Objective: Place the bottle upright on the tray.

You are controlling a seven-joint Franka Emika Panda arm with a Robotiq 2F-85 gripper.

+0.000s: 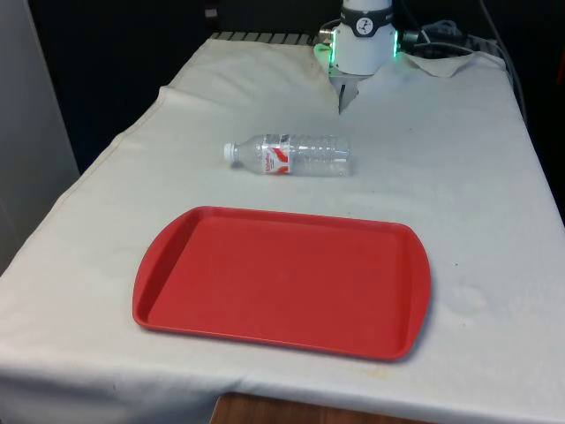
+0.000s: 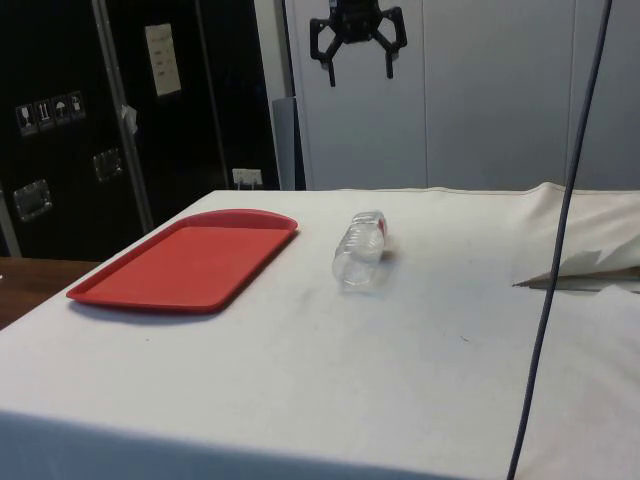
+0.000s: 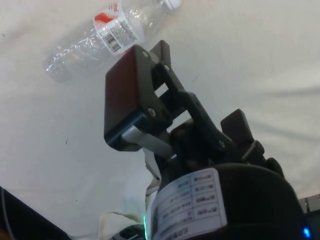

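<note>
The gripper (image 2: 358, 52) hangs high above the bench (image 2: 420, 330) in the side view, its two black fingers (image 2: 324, 45) spread wide apart with nothing between them. In the front view it is up at the top edge, hardly visible. In the wrist view a finger (image 3: 131, 95) takes up the foreground with the bottle beyond it, well apart from it.

The bottle (image 1: 290, 155) is clear plastic, with a white cap and a label printed in red. It lies on its side on the cloth, between the robot's base and the tray, cap toward the front view's left. In the side view the bottle (image 2: 360, 250) lies just beside the tray's far corner, not touching it. In the wrist view the bottle (image 3: 107, 35) shows its label's barcode and red mark.

The tray (image 1: 282, 278) is red, rectangular with rounded corners and a low raised rim, and lies flat on the cloth on the camera's side of the bottle in the front view. In the side view the tray (image 2: 185, 262) lies close to the bench's edge, with nothing on it.

A dark cable (image 2: 560, 230) hangs down across the side view.
</note>
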